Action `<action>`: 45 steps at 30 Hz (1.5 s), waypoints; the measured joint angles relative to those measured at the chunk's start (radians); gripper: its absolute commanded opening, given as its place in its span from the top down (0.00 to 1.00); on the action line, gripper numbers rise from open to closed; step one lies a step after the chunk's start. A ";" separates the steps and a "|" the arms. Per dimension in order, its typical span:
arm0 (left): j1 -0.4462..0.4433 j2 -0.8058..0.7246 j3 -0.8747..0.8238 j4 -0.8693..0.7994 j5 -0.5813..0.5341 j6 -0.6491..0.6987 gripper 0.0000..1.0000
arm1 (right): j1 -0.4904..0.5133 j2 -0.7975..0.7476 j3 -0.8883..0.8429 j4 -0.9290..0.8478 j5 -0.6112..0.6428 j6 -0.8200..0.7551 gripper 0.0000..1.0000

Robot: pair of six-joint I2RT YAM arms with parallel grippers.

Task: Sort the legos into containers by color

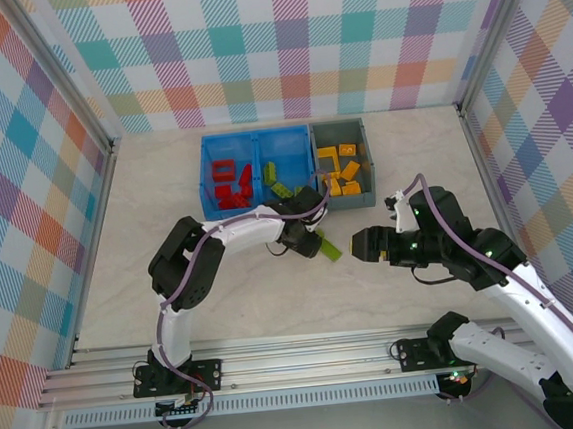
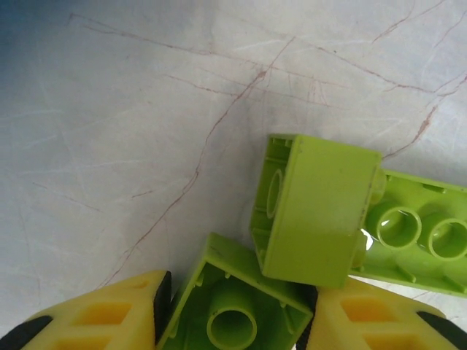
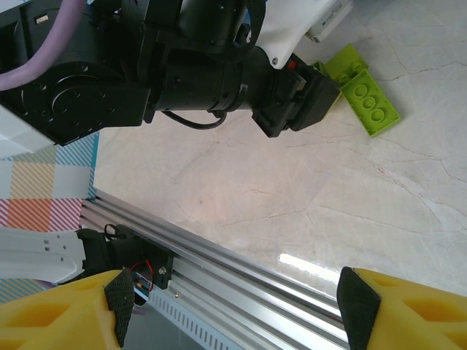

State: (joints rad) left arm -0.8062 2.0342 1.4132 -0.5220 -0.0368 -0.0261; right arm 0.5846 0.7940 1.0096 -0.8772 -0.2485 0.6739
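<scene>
Left gripper [image 2: 235, 321]: yellow fingers [image 2: 102, 317] sit against either side of a lime brick [image 2: 233, 292], its hollow underside showing. A second lime brick [image 2: 314, 208], tipped on its side, lies just beyond, touching it. To its right is a long lime brick [image 2: 412, 233], underside up, on the pale veined table [image 2: 146, 109].

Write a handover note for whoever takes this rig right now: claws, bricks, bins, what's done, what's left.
Left claw: shut on a lime brick, low over the table.
Right claw: open, empty.
Beside the held brick: an upright lime brick and a flat one.
Done: red bricks in the blue bin, left compartment; green ones in its right; yellow-orange ones in the grey bin.
Left: the three lime bricks, into the green compartment.
</scene>
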 measured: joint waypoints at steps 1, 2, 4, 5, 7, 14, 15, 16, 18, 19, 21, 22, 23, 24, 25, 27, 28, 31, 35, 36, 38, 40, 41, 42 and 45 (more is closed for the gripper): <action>0.000 -0.001 -0.003 0.005 -0.003 -0.003 0.59 | 0.000 0.001 0.000 0.002 -0.001 0.000 0.25; 0.000 -0.003 -0.007 0.005 -0.007 -0.003 0.59 | 0.000 0.002 0.000 0.003 -0.004 0.000 0.25; 0.000 -0.025 -0.031 0.008 -0.016 -0.011 0.60 | 0.000 0.004 0.000 0.007 -0.012 -0.001 0.25; 0.000 -0.044 -0.047 0.005 -0.022 -0.014 0.60 | 0.000 0.006 0.000 0.010 -0.018 -0.002 0.26; 0.004 -0.096 -0.070 -0.008 -0.035 -0.025 0.60 | 0.000 0.015 0.000 0.014 -0.026 -0.009 0.27; 0.104 -0.255 0.025 -0.080 -0.030 -0.064 0.61 | 0.095 0.132 0.060 0.026 0.013 -0.065 0.27; 0.131 -0.253 0.063 -0.087 -0.025 -0.067 0.61 | 0.121 0.154 0.072 0.035 0.030 -0.073 0.28; 0.159 -0.243 0.111 -0.099 -0.024 -0.070 0.61 | 0.151 0.177 0.082 0.051 0.052 -0.082 0.28; 0.203 -0.209 0.206 -0.114 -0.016 -0.077 0.62 | 0.199 0.212 0.087 0.090 0.103 -0.092 0.29; 0.224 -0.178 0.262 -0.119 -0.011 -0.085 0.62 | 0.222 0.227 0.087 0.107 0.132 -0.097 0.30; 0.257 -0.108 0.358 -0.123 -0.005 -0.100 0.63 | 0.255 0.257 0.087 0.143 0.188 -0.103 0.31; 0.271 -0.063 0.405 -0.127 0.000 -0.112 0.63 | 0.267 0.273 0.087 0.162 0.214 -0.106 0.31; 0.281 -0.021 0.444 -0.130 0.002 -0.122 0.64 | 0.274 0.288 0.087 0.179 0.237 -0.106 0.31; 0.288 0.024 0.481 -0.133 0.002 -0.133 0.64 | 0.274 0.299 0.087 0.190 0.253 -0.106 0.31; 0.294 0.076 0.523 -0.137 0.003 -0.144 0.64 | 0.274 0.311 0.087 0.204 0.269 -0.105 0.31; 0.301 0.164 0.589 -0.150 0.004 -0.165 0.63 | 0.274 0.325 0.087 0.220 0.291 -0.100 0.31; 0.304 0.209 0.623 -0.162 0.008 -0.174 0.63 | 0.274 0.327 0.087 0.228 0.300 -0.097 0.31; 0.306 0.324 0.731 -0.200 0.026 -0.198 0.61 | 0.274 0.323 0.087 0.242 0.317 -0.086 0.31; 0.306 0.420 0.850 -0.244 0.044 -0.222 0.53 | 0.274 0.319 0.081 0.248 0.321 -0.078 0.31; 0.306 0.428 0.861 -0.248 0.047 -0.228 0.48 | 0.274 0.317 0.079 0.249 0.322 -0.076 0.30; 0.306 0.433 0.867 -0.264 0.055 -0.240 0.41 | 0.274 0.314 0.069 0.249 0.326 -0.067 0.28; 0.306 0.433 0.868 -0.276 0.060 -0.248 0.38 | 0.274 0.313 0.059 0.249 0.329 -0.060 0.27; 0.306 0.433 0.868 -0.280 0.064 -0.251 0.37 | 0.274 0.313 0.054 0.248 0.332 -0.059 0.27; 0.305 0.433 0.868 -0.284 0.066 -0.251 0.37 | 0.274 0.313 0.050 0.248 0.335 -0.059 0.27; 0.304 0.426 0.868 -0.292 0.073 -0.256 0.36 | 0.274 0.317 0.050 0.238 0.349 -0.062 0.25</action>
State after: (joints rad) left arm -0.5026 2.4599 2.2810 -0.8143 0.0360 -0.2817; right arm 0.8589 1.1114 1.0592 -0.6392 0.1005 0.6117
